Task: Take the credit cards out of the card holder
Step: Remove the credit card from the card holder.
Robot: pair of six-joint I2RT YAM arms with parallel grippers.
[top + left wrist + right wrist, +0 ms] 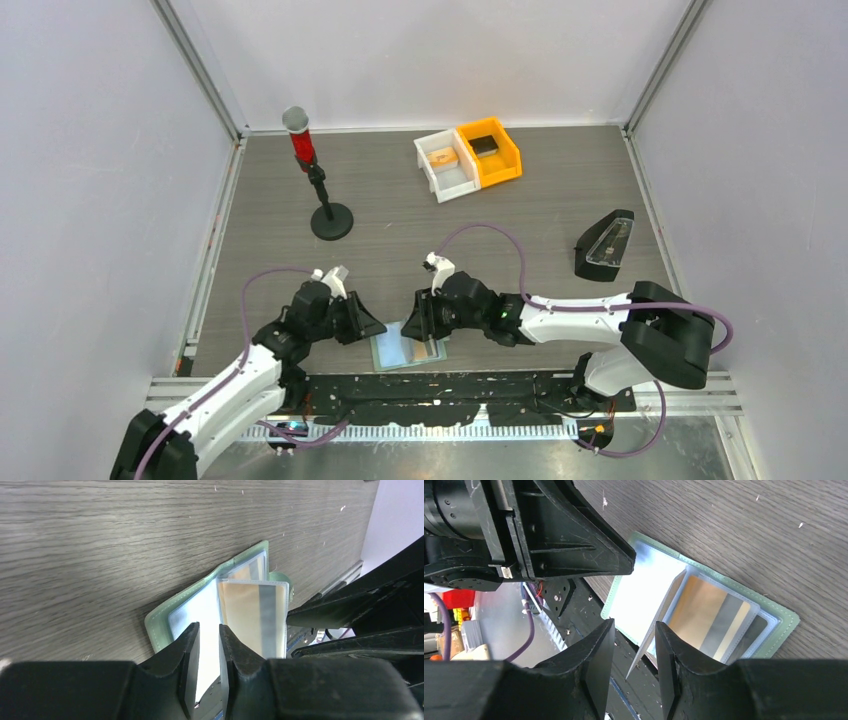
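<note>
Pale-green card holder (pixel 408 349), one, tan-orange card (pixel 704 614), one, light-blue card (pixel 199 611), one.

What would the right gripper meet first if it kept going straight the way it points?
The raised clear leaf of the card holder, probably: it stands between the fingers of the right gripper.

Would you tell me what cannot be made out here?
Top view: the card holder is partly covered by the left gripper and right gripper; its contents are too small for detail.
Left wrist: the left gripper hides the holder's near edge; whether it grips is unclear.
Right wrist: the tan card is blurred through the holder's plastic.
</note>
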